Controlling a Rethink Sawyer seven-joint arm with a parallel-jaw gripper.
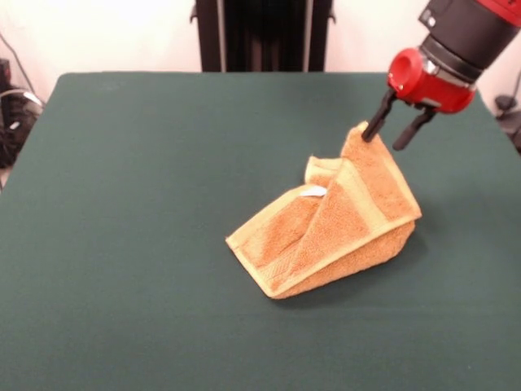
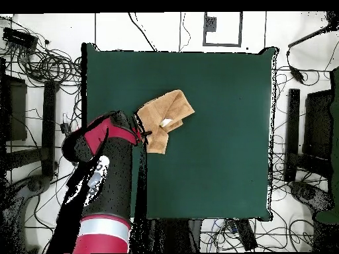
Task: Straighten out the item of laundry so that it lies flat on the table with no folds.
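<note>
A mustard-tan towel (image 1: 326, 232) stands tented on the green table (image 1: 130, 204), right of centre as seen from across it and toward the robot's side. At its left, a hemmed edge with a flat woven band rests on the cloth; from there the terry rises in doubled layers, a small white tag peeping between them, to a raised corner at upper right. There the gripper (image 1: 399, 130) hangs with fingers (image 1: 376, 122) spread; one black tip is above the towel, the other stands clear, so it seems let go rather than pinched. The towel looks light, soft and limp, likely to sag wherever unsupported. A hemmed corner appears the surest hold for drawing the folds out.
</note>
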